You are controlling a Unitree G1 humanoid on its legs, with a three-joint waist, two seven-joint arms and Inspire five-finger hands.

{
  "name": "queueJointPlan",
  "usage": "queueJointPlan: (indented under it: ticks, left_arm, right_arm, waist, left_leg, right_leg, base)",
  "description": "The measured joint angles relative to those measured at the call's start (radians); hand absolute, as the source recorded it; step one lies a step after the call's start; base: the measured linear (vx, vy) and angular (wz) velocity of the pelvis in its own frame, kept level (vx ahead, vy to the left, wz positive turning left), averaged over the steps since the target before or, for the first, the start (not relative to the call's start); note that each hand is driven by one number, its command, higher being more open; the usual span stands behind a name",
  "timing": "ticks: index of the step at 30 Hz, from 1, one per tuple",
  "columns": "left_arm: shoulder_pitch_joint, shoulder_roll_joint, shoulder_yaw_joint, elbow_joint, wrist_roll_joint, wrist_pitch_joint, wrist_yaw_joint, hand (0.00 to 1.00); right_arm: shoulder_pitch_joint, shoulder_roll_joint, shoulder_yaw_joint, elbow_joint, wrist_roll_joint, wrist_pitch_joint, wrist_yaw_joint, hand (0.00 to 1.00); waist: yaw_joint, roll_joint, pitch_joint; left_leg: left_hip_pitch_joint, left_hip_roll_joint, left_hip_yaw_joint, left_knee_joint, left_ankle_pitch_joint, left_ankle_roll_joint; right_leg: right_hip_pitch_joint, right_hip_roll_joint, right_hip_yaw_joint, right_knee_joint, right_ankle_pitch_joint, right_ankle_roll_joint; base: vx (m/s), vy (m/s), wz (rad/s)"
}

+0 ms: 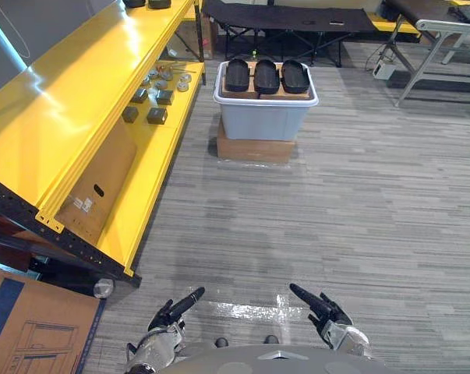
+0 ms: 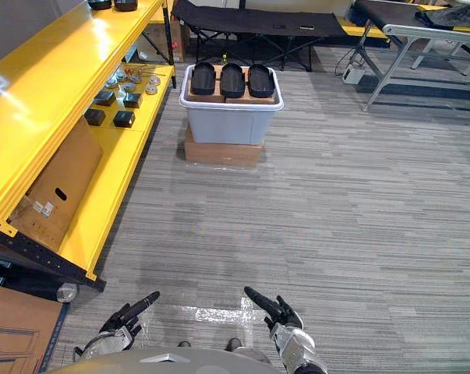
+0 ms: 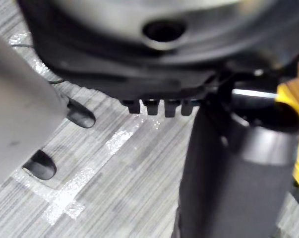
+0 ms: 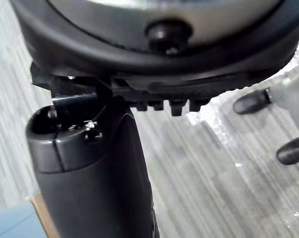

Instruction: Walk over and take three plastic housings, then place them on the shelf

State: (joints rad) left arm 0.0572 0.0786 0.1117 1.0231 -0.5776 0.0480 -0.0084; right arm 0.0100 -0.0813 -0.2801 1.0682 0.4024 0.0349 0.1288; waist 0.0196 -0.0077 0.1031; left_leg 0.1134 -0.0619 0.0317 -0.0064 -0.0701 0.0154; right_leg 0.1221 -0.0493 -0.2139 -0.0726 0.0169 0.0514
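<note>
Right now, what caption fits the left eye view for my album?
Left hand and right hand open, three black housings wait on a grey bin beside the yellow shelf.

Three black plastic housings (image 1: 266, 76), oblong with rounded ends, lie side by side in a row on brown cardboard (image 1: 252, 94) atop a pale grey bin (image 1: 264, 118) at 12 o'clock. The yellow shelf (image 1: 71, 109) runs along 10 o'clock, near the bin.

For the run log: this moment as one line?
stage: pre-pickup | plastic housings: three atop grey bin | left hand: open, empty | right hand: open, empty
</note>
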Motion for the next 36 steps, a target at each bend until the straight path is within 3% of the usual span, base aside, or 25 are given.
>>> queueJointPlan:
  ticks: [14, 26, 28, 29, 30, 31, 32, 33, 35, 36]
  left_arm:
    - [0.026, -0.002, 0.017, 0.078, 0.039, -0.001, -0.045, 1.0]
    - [0.03, 0.0, 0.026, 0.088, 0.08, 0.0, -0.047, 1.0]
    - [0.029, 0.0, 0.026, 0.088, 0.082, 0.001, -0.052, 1.0]
    - [0.025, 0.004, 0.025, 0.086, 0.083, 0.006, -0.06, 1.0]
    - [0.021, 0.003, 0.027, 0.084, 0.082, 0.01, -0.061, 1.0]
    - [0.013, 0.0, 0.046, 0.081, 0.082, 0.015, -0.062, 1.0]
    - [0.015, 0.002, 0.073, 0.076, 0.083, 0.021, -0.062, 1.0]
    - [0.017, 0.002, 0.099, 0.075, 0.083, 0.02, -0.055, 1.0]
    - [0.017, 0.007, 0.103, 0.063, 0.089, 0.023, -0.048, 1.0]
    - [0.012, 0.007, 0.103, 0.06, 0.104, 0.024, -0.048, 1.0]
  right_arm:
    - [0.045, 0.027, -0.067, 0.058, -0.003, -0.003, -0.008, 1.0]
    - [0.055, 0.044, -0.082, 0.058, -0.045, -0.026, -0.012, 1.0]
    - [0.053, 0.045, -0.081, 0.056, -0.043, -0.025, -0.014, 1.0]
    - [0.054, 0.047, -0.074, 0.035, -0.042, -0.025, -0.025, 1.0]
    - [0.058, 0.046, -0.072, 0.02, -0.042, -0.026, -0.029, 1.0]
    - [0.061, 0.044, -0.065, -0.004, -0.041, -0.025, -0.03, 1.0]
    - [0.066, 0.046, -0.05, -0.035, -0.039, -0.027, -0.031, 1.0]
    - [0.075, 0.045, -0.042, -0.049, -0.034, -0.026, -0.029, 1.0]
    - [0.086, 0.05, -0.042, -0.055, -0.023, -0.025, -0.028, 1.0]
    - [0.089, 0.058, -0.043, -0.055, -0.006, -0.025, -0.029, 1.0]
  waist:
    - [0.002, 0.014, -0.009]
    - [0.005, 0.001, -0.022]
    - [0.004, -0.005, -0.015]
    - [0.003, -0.004, -0.01]
    - [0.006, -0.007, 0.0]
    - [0.009, -0.011, 0.012]
    - [0.004, -0.005, 0.025]
    - [0.001, -0.021, 0.037]
    - [0.003, -0.023, 0.041]
    - [-0.002, -0.026, 0.042]
  left_leg:
    - [0.004, 0.003, 0.003, -0.005, 0.01, 0.014]
    - [0.043, 0.0, 0.011, -0.033, 0.018, 0.014]
    - [0.045, -0.003, 0.014, -0.025, 0.011, 0.014]
    - [0.032, -0.014, 0.012, 0.006, -0.018, 0.032]
    - [0.029, -0.017, 0.016, 0.024, -0.032, 0.047]
    - [0.019, -0.021, 0.023, 0.056, -0.049, 0.057]
    - [0.014, -0.029, 0.024, 0.099, -0.07, 0.065]
    - [0.016, -0.03, 0.023, 0.141, -0.097, 0.074]
    - [0.017, -0.017, 0.019, 0.193, -0.135, 0.076]
    - [0.019, -0.006, 0.01, 0.2, -0.143, 0.079]
  right_leg:
    - [0.001, 0.002, 0.001, 0.002, 0.003, -0.004]
    - [0.016, -0.001, 0.01, 0.017, 0.003, -0.002]
    - [-0.023, -0.014, 0.014, 0.11, -0.047, -0.003]
    - [-0.095, -0.045, 0.02, 0.286, -0.121, 0.022]
    - [-0.142, -0.059, 0.022, 0.392, -0.146, 0.033]
    - [-0.233, -0.087, 0.025, 0.578, -0.156, 0.024]
    - [-0.356, -0.135, 0.025, 0.835, -0.142, -0.033]
    - [-0.434, -0.148, 0.039, 0.999, -0.146, -0.031]
    - [-0.479, -0.137, 0.05, 1.008, -0.153, -0.023]
    - [-0.461, -0.138, 0.013, 0.871, -0.156, -0.024]
  base:
    - [-0.02, -0.002, 0.0]
    - [-0.01, 0.0, -0.01]
    - [-0.06, 0.008, -0.03]
    - [-0.06, 0.019, 0.01]
    - [-0.09, 0.045, -0.06]
    - [-0.09, 0.055, -0.09]
    - [-0.08, 0.06, -0.05]
    - [-0.02, 0.037, 0.0]
    - [0.07, 0.011, 0.07]
    - [0.16, -0.03, 0.2]
